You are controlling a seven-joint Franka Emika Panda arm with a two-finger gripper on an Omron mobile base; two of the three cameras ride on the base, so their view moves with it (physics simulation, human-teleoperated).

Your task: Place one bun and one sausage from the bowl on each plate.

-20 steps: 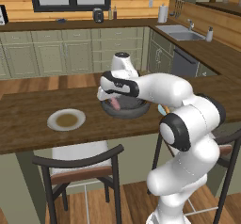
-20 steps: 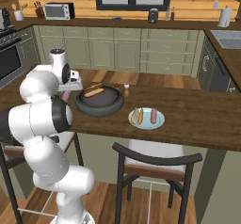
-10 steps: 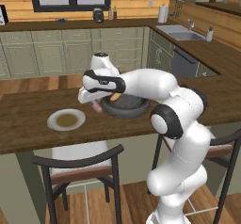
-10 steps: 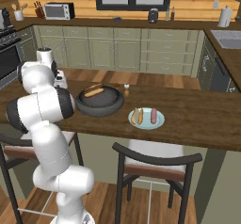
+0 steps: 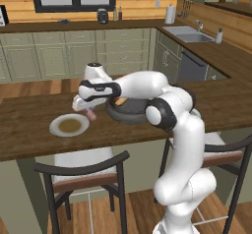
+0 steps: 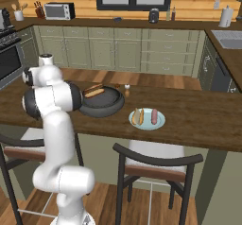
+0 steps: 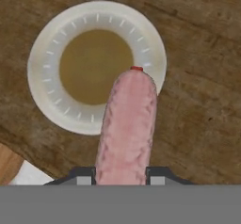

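- Left base view: arm reaches left over the counter (image 5: 29, 134). Gripper (image 5: 90, 113) hangs just right of the empty plate (image 5: 69, 125), w/ a pink sausage (image 5: 91, 114) pinched at its tip. Sausage sits above the counter, near the plate's right rim, not on it. Bowl (image 5: 129, 112) is right behind the hand, partly hidden by the forearm; a bit of bun (image 5: 119, 101) shows at its left edge.
- Right base view: arm's bulk hides the hand. Bowl (image 6: 101, 103) just right of the arm, a hot-dog bun (image 6: 93, 91) lying in its back-left part. 2nd plate (image 6: 147, 119), right of the bowl & apart from it, carries a bun (image 6: 137, 116) & a sausage (image 6: 154, 116) side by side.
- Hand view: sausage (image 7: 127, 126) clamped between both fingertips (image 7: 83, 175), jaws narrow on its sides. It runs up from the tips, far end w/ a red tip over the plate's (image 7: 47, 91) rim, right of the brown centre. Wood counter (image 7: 202, 100) all round.
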